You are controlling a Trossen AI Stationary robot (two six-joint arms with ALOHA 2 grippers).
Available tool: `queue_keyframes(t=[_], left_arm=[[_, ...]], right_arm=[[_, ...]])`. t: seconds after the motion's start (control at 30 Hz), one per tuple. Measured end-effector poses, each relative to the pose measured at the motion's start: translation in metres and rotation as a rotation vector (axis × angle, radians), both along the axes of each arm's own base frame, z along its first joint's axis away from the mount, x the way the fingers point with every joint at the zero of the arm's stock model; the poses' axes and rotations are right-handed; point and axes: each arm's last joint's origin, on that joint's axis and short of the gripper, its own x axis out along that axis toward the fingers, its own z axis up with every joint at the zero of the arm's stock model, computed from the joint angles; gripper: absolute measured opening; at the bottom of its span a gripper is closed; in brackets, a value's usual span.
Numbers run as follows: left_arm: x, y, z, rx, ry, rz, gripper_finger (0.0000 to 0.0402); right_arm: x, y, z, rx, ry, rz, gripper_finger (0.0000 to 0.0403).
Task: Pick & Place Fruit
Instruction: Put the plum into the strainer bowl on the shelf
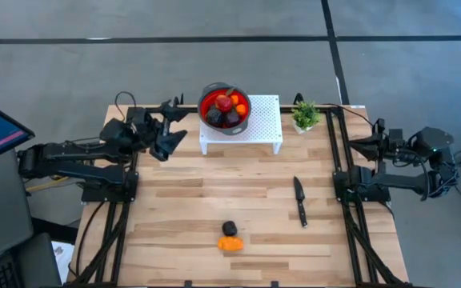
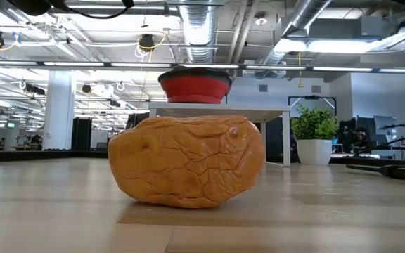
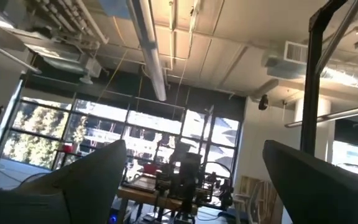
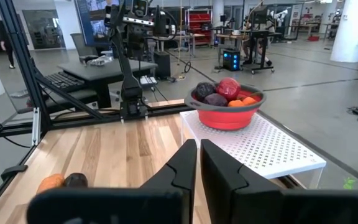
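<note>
Left gripper [image 1: 172,128] is spread wide and empty, just left of the red bowl [image 1: 225,108] full of fruit on the white rack [image 1: 264,120]. Right gripper [image 4: 199,163] is pressed together at the table's right edge. An orange piece [image 1: 230,243] and plum [image 1: 229,229] lie touching, well apart from both grippers.

high view: straight down over whole table [image 1: 182,200]
low view: table level, very near orange fruit [image 2: 188,161]
shared with right wrist: red bowl [image 4: 227,115]
left wrist: facing ceiling
</note>
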Motion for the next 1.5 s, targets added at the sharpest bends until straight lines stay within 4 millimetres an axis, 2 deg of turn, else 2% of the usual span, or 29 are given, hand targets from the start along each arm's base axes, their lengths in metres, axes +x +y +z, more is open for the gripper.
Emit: queue_keyframes(t=[0.2, 0.3, 0.5, 0.63, 0.8, 0.97, 1.27, 1.5], left_arm=[[0.003, 0.004, -0.003, -0.068, 0.007, 0.051, 0.0374], [0.007, 0.004, -0.005, -0.014, 0.030, 0.013, 0.0374], [0.031, -0.004, -0.011, 0.101, 0.120, -0.005, 0.0374], [0.043, -0.010, -0.007, 0.129, 0.161, -0.055, 0.0374], [0.055, -0.027, -0.010, 0.185, 0.260, -0.126, 0.0374], [0.066, -0.048, -0.028, 0.269, 0.488, -0.115, 0.0374], [0.078, -0.083, -0.047, 0.294, 0.575, -0.180, 0.0374], [0.096, -0.098, -0.064, 0.328, 0.694, -0.211, 0.0374]], right_arm=[[0.000, 0.000, 0.000, 0.000, 0.000, 0.000, 0.0017], [0.000, 0.000, 0.000, 0.000, 0.000, 0.000, 0.0017], [0.000, 0.000, 0.000, 0.000, 0.000, 0.000, 0.0017], [0.000, 0.000, 0.000, 0.000, 0.000, 0.000, 0.0017], [0.000, 0.000, 0.000, 0.000, 0.000, 0.000, 0.0017], [0.000, 0.000, 0.000, 0.000, 0.000, 0.000, 0.0017], [0.000, 0.000, 0.000, 0.000, 0.000, 0.000, 0.0017], [0.000, 0.000, 0.000, 0.000, 0.000, 0.000, 0.0017]])
